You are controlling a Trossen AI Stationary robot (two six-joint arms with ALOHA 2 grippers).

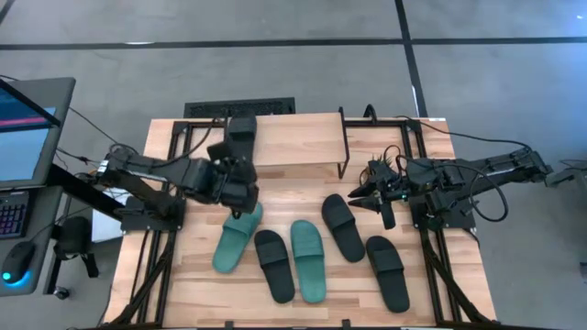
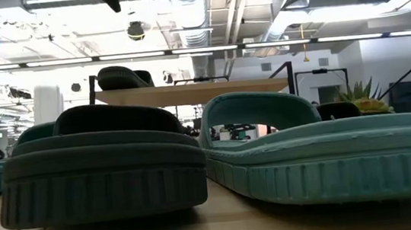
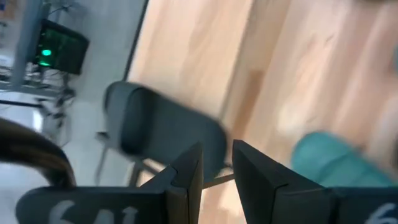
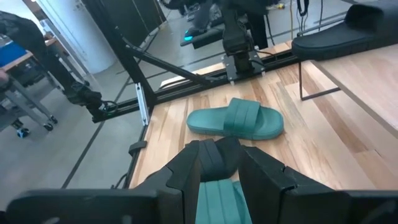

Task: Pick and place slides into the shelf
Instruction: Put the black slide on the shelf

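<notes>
The shelf (image 1: 303, 137) stands at the table's far middle. One black slide (image 1: 241, 128) lies on its top board at the left end, also seen in the low view (image 2: 121, 78) and the left wrist view (image 3: 161, 130). On the table lie two teal slides (image 1: 237, 238) (image 1: 309, 261) and three black slides (image 1: 275, 266) (image 1: 342, 226) (image 1: 387, 272), soles down. My left gripper (image 1: 237, 183) hangs open and empty between the shelf's left end and the left teal slide. My right gripper (image 1: 362, 195) is open and empty above the table, right of a black slide.
Black frame rails run along the table's left and right sides (image 1: 160, 247) (image 1: 440, 257). A monitor, keyboard and mouse (image 1: 23, 128) stand left of the table. Most of the shelf's top board right of the black slide (image 1: 312, 137) is bare.
</notes>
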